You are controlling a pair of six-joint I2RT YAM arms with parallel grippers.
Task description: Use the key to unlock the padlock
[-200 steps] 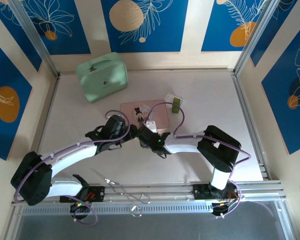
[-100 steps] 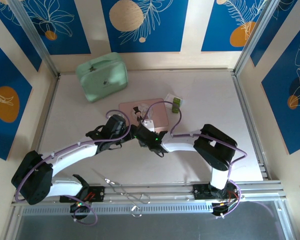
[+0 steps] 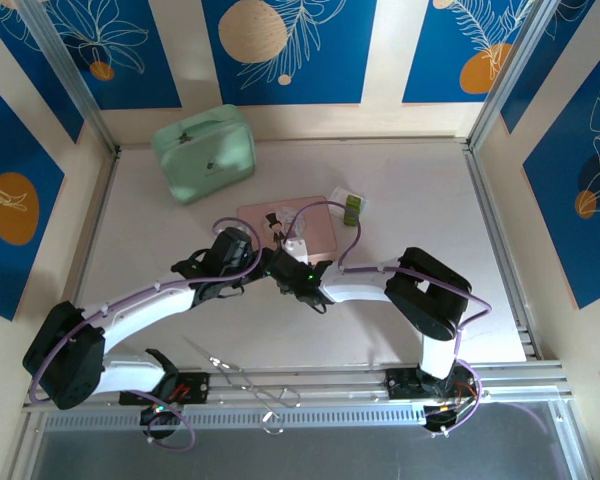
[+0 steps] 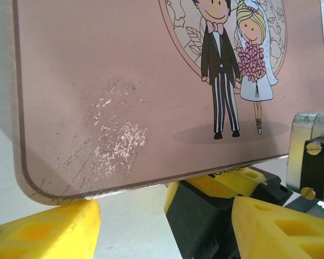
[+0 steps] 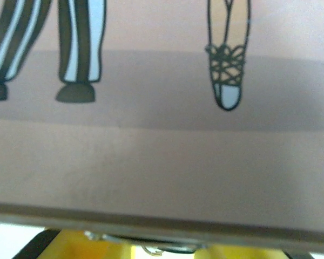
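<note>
The pink tin (image 3: 298, 222) with its cartoon couple lies mid-table, and both grippers meet at its near edge. My left gripper (image 3: 257, 262) is open; its yellow fingers (image 4: 43, 232) stand wide apart below the tin's (image 4: 124, 81) rim. My right gripper (image 3: 283, 266) reaches in from the right, and its black-and-yellow fingers (image 4: 210, 208) sit between the left gripper's fingers. A thin silvery loop (image 5: 163, 250) peeks out under the tin (image 5: 162, 172) rim between the right gripper's yellow fingers (image 5: 78, 243). The padlock's body and the key are hidden.
A mint-green case (image 3: 203, 152) stands at the back left. A small olive-green block (image 3: 351, 208) rests beside the tin's right corner. Purple cables arch over both arms. The metal rail (image 3: 310, 385) runs along the near table edge.
My right gripper has barely moved, still beside the left gripper. The pink tin has shifted slightly back and left.
</note>
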